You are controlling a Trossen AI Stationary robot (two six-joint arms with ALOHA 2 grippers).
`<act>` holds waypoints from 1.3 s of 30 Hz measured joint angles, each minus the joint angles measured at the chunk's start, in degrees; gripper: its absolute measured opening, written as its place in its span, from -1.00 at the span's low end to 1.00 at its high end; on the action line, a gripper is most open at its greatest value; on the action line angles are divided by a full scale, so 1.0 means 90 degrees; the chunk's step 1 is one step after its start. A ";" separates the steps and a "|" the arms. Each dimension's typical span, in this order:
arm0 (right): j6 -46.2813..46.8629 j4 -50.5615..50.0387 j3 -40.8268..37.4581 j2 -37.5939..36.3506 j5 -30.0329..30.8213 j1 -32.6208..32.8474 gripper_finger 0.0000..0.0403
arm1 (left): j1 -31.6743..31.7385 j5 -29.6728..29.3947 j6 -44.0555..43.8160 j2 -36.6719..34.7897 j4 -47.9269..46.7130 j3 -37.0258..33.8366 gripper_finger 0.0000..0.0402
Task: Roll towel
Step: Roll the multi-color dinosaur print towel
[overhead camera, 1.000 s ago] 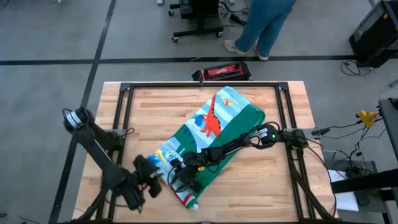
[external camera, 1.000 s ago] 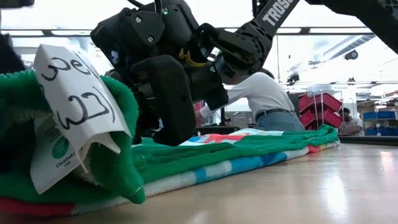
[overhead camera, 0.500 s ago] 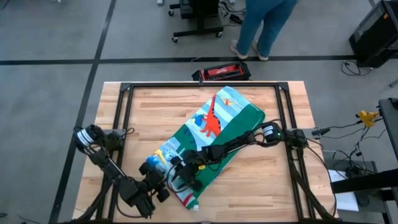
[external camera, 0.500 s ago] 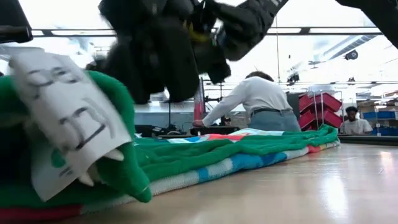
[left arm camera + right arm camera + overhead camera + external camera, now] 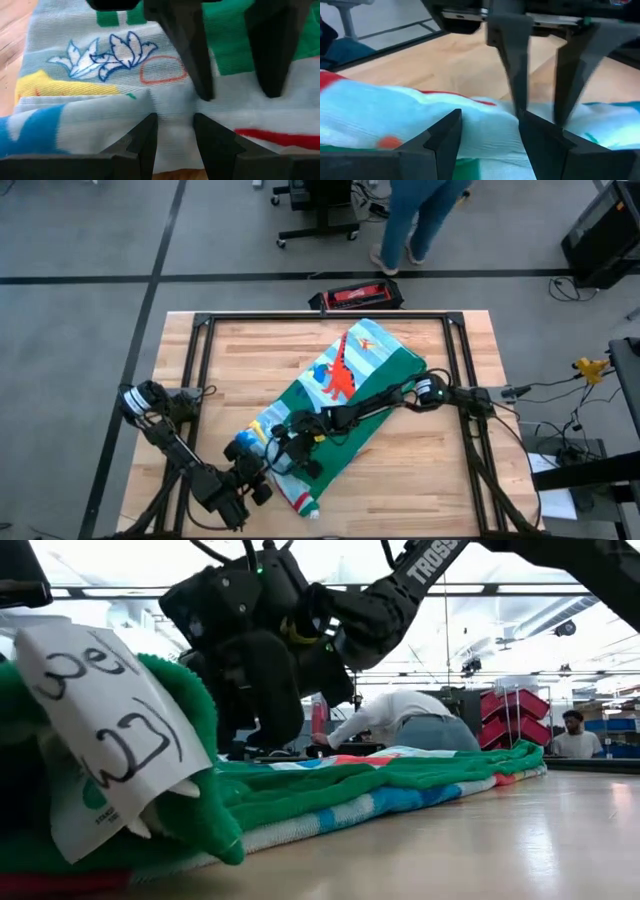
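Where both meet, the towel point(image 5: 345, 395) lies under the left gripper point(image 5: 175, 132) and right gripper point(image 5: 487, 131) — jaws parted.

In the high view the right end effector point(image 5: 290, 455) covers part of the towel point(image 5: 345, 385), so its fingertips cannot be made out there. The person point(image 5: 420, 215) is cut off by the upper edge. In the low view the paper tag point(image 5: 95, 730) hides the towel's near end, and its handwriting is cropped and unreadable.
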 joint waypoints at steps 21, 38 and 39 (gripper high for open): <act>0.0005 0.0011 -0.0019 0.0274 -0.0041 0.0000 -0.09 | -0.0369 0.1358 -0.0191 -0.0731 0.0390 -0.0002 -0.42; 0.0127 -0.0097 0.0038 0.0279 -0.0016 -0.0083 -0.09 | -0.0420 -0.0189 -0.0152 0.0687 0.0710 0.0051 -0.42; 0.0159 -0.0106 0.0052 0.0271 0.0012 -0.0086 -0.09 | -0.0409 -0.0254 -0.0108 0.0685 0.0693 0.0051 -0.42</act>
